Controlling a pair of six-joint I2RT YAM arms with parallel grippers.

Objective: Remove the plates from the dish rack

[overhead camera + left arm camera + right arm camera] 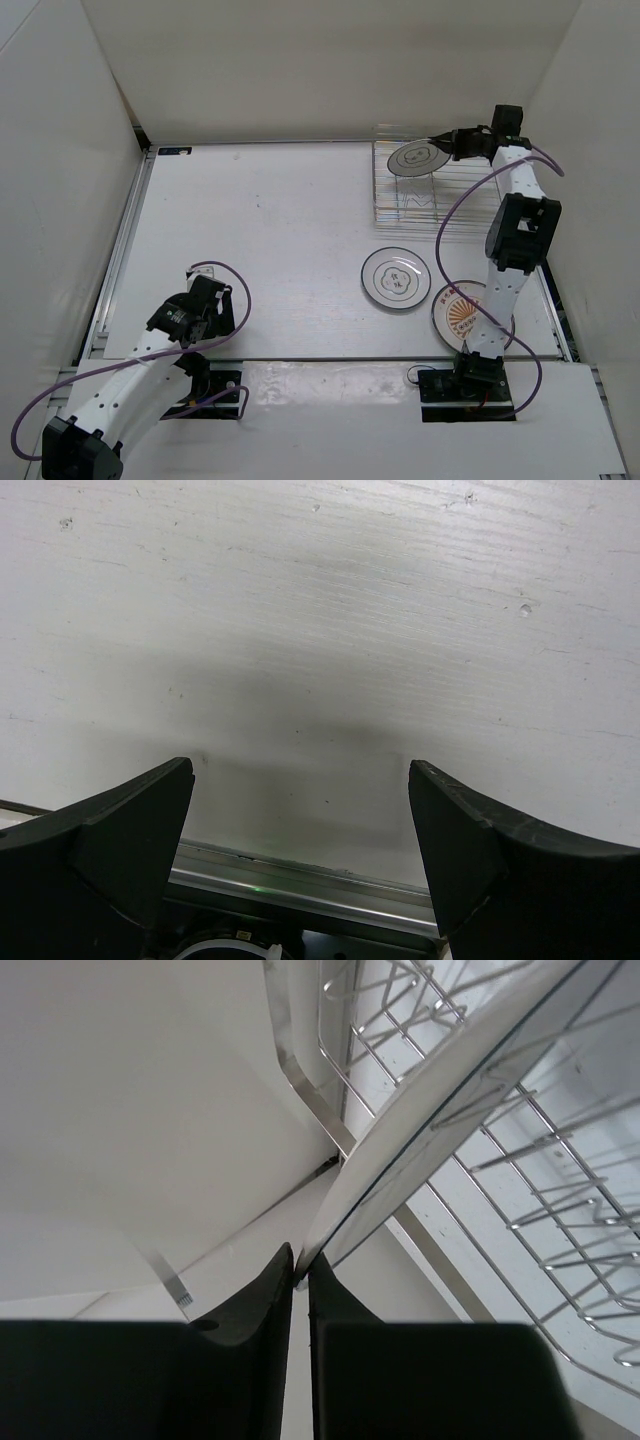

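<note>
The wire dish rack (455, 205) stands at the back right. My right gripper (447, 143) is shut on the rim of a dark-ringed plate (415, 158) and holds it tilted above the rack's left end. In the right wrist view the plate's edge (430, 1130) is pinched between my fingertips (301, 1270), with the rack bars (560, 1190) behind it. A second dark-ringed plate (396, 278) lies flat on the table. The orange sunburst plate (457, 311) lies at the right, partly hidden by my right arm. My left gripper (222, 298) is open and empty at the near left (300, 780).
White walls enclose the table on the left, back and right. A metal rail (300, 890) runs along the table's near edge under my left gripper. Purple cables loop beside both arms.
</note>
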